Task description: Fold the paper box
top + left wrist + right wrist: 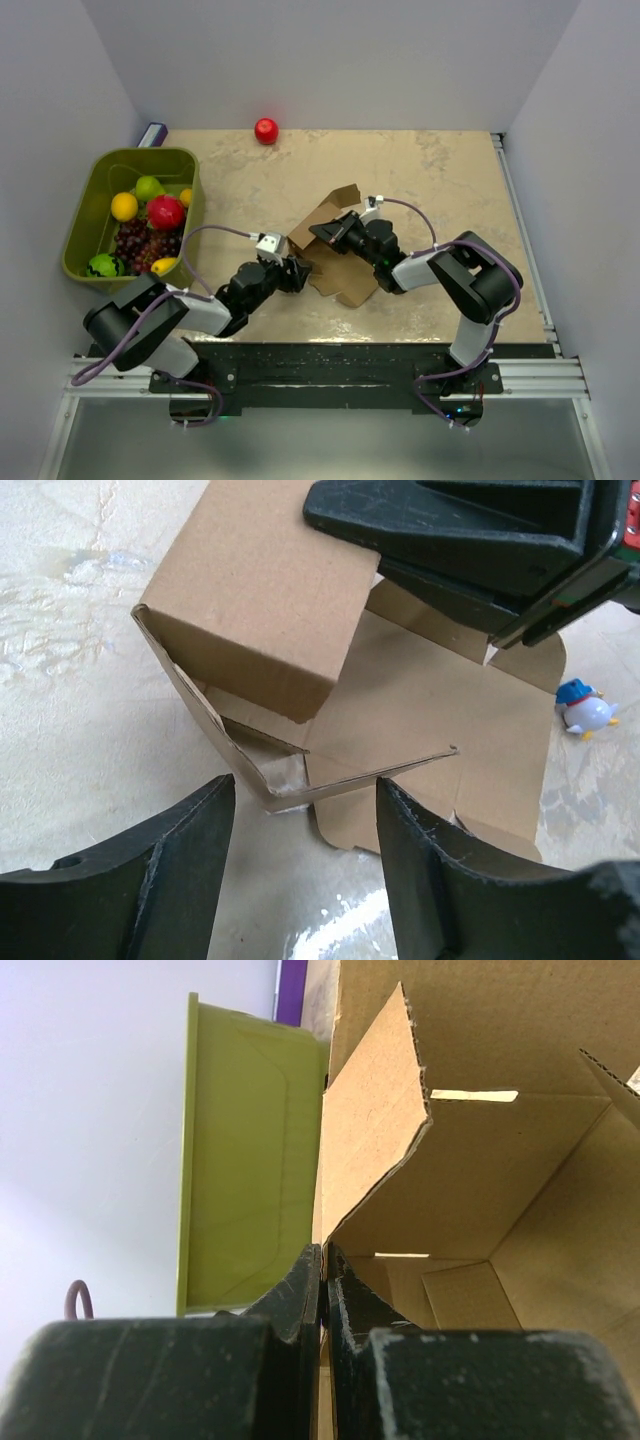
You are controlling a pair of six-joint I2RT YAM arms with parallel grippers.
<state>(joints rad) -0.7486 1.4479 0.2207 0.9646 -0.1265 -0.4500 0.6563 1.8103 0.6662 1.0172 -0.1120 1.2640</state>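
Mid-fold, as seen from both my wrists. The paper box [410, 710] lies on the table [70, 680] between my two arms and is partly formed. One wall stands upright, the base panel lies flat, and a side flap rises at a slant from the near corner. My right gripper [323, 1260] has its jaws pressed together on the upper edge of the upright wall, pinching the cardboard so that it cannot fall back. Beyond that wall stands the green bin [240, 1160]. My left gripper [305, 785] sits low at the near corner with its jaws spread. The free edge of the slanted flap lies between them and, as far as I can tell, touches neither. The step in hand, as I judge it, is to raise this flap square to the standing wall. To do it well I should close on the flap near its crease rather than at its tip, where thin board would buckle. I should turn it about the crease line instead of dragging it. The right pinch should serve as a fixed anchor and not pull, so that the base does not slide on the smooth table. A small blue-and-white toy [588, 708] sits just beside the box, apart from the flap.
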